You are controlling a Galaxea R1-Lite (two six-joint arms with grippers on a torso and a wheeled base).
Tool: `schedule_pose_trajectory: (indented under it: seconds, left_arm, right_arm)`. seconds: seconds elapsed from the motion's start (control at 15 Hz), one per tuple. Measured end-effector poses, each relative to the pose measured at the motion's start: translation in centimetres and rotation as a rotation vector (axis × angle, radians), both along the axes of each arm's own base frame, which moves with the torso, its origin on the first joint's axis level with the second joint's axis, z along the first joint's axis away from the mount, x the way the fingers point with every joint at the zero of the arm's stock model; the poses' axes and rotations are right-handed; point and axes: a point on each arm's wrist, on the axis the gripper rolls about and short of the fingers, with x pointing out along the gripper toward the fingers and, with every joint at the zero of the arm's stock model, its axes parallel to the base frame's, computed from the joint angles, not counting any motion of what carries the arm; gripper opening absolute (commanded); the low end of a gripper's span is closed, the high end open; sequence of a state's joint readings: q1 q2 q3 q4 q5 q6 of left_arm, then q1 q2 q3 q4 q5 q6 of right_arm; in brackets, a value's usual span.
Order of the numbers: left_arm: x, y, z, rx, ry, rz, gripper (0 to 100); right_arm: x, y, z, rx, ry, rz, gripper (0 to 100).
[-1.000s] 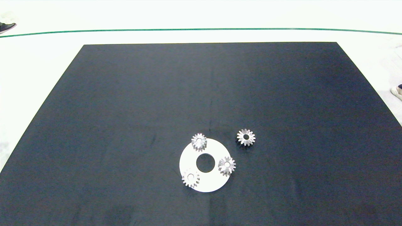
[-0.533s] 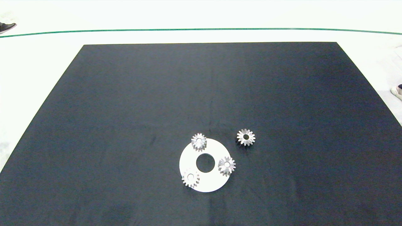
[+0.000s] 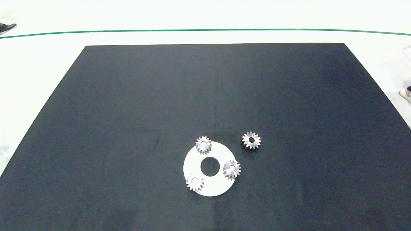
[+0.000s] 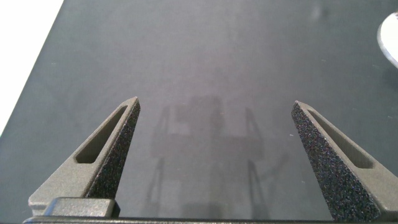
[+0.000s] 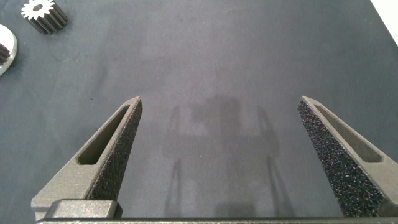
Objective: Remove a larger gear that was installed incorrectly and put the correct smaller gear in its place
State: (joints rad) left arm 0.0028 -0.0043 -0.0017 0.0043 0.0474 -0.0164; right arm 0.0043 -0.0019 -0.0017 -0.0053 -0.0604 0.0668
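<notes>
A white disc (image 3: 221, 186) with a round centre hole lies near the front middle of the black mat. Three smaller gears with pale centres stand on it: one at the back (image 3: 203, 145), one at the right (image 3: 231, 169), one at the front left (image 3: 195, 182). The larger gear (image 3: 251, 140), with its wide dark hole, sits on the mat just right of the disc and apart from it; it also shows in the right wrist view (image 5: 43, 15). Neither arm shows in the head view. My left gripper (image 4: 215, 102) and right gripper (image 5: 220, 99) both hang open over bare mat, holding nothing.
The black mat (image 3: 128, 96) covers the whole table top. The disc's rim (image 4: 392, 34) shows in the left wrist view. A green line (image 3: 205, 30) crosses the floor beyond. A person's shoes show at the top left (image 3: 6, 28) and the right edge (image 3: 406, 94).
</notes>
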Motion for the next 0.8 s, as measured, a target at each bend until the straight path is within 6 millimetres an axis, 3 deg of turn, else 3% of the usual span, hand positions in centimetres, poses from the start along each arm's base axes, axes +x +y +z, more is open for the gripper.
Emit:
schedule_pose_trajectory:
  seconds: [0.8]
  left_arm:
    - [0.01, -0.02, 0.0, 0.0, 0.001, -0.007, 100]
  right_arm:
    - [0.0, 0.0, 0.0, 0.0, 0.0, 0.0, 100]
